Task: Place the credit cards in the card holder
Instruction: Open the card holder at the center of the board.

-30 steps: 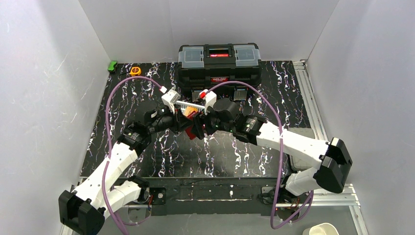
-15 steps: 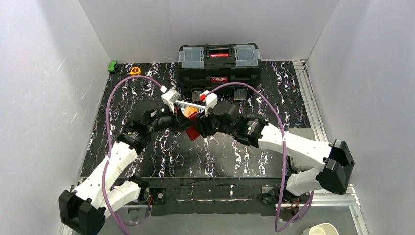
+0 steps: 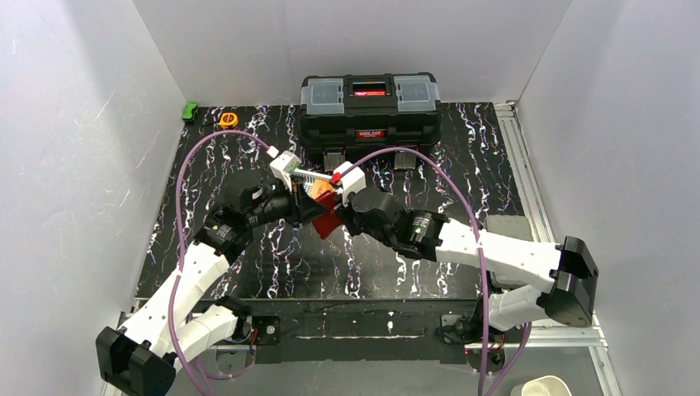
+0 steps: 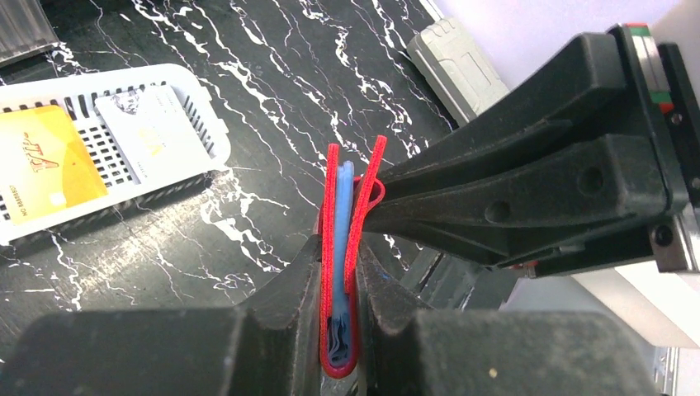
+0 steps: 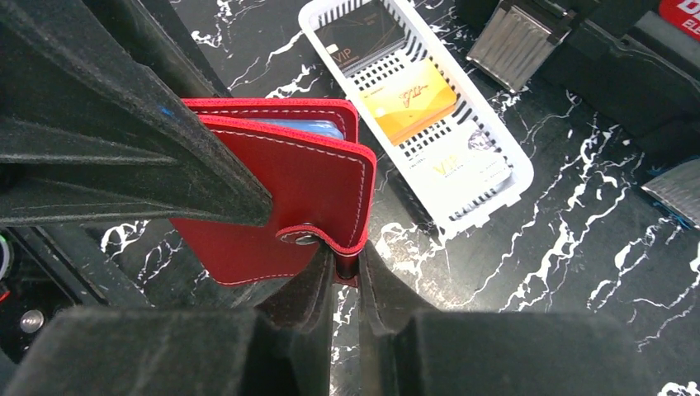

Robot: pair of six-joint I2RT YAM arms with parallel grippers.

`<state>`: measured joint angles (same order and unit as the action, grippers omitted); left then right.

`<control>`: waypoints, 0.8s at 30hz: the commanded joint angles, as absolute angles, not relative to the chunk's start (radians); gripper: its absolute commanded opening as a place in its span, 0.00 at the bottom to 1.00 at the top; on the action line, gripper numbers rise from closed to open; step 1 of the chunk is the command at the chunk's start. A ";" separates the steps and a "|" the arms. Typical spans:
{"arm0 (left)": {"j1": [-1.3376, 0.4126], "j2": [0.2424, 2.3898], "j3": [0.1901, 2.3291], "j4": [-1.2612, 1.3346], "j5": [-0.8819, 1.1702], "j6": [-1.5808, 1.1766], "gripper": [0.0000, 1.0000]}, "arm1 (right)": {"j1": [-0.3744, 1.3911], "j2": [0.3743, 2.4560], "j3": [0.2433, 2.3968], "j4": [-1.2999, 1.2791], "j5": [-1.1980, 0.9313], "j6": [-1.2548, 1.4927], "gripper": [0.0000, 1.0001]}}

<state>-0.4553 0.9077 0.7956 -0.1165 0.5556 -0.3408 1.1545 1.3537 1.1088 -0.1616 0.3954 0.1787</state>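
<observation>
Clamping the red holder (image 4: 364, 194) by its folded edge, the left gripper (image 4: 338, 276) has it over the table (image 3: 272, 256), with a blue card (image 4: 341, 219) tucked between the leaves. Facing it, the right gripper (image 5: 347, 268) is pinched together on the holder's snap-tab edge. Just beyond lies the white basket (image 5: 513, 169), with a black card (image 5: 363, 37), an orange card (image 5: 410, 101) and a pale card (image 5: 458, 165) flat inside. Farther back stands the toolbox (image 3: 369, 103).
</observation>
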 commanded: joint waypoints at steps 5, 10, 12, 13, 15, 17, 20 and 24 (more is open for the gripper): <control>-0.476 0.903 0.805 -0.153 0.569 -0.452 0.00 | 1.210 1.312 1.086 -0.019 0.576 0.134 0.26; -0.476 0.907 0.811 -0.143 0.577 -0.455 0.00 | 1.204 1.251 1.038 -0.038 0.532 0.189 0.34; -0.476 0.902 0.810 -0.156 0.554 -0.437 0.00 | 1.192 1.207 1.021 -0.051 0.494 0.228 0.36; -0.476 0.900 0.811 -0.159 0.552 -0.429 0.00 | 1.182 1.188 1.012 -0.065 0.469 0.251 0.36; -0.476 0.895 0.811 -0.146 0.581 -0.418 0.00 | 1.151 1.153 0.989 -0.089 0.411 0.303 0.42; -0.475 0.896 0.808 -0.114 0.663 -0.423 0.00 | 1.102 1.107 0.933 -0.074 0.266 0.309 0.51; -0.475 0.896 0.807 -0.075 0.771 -0.445 0.00 | 0.976 1.017 0.828 -0.020 -0.067 0.328 0.59; -0.474 0.903 0.801 0.008 0.917 -0.492 0.00 | 0.854 0.872 0.638 0.198 -0.314 0.374 0.75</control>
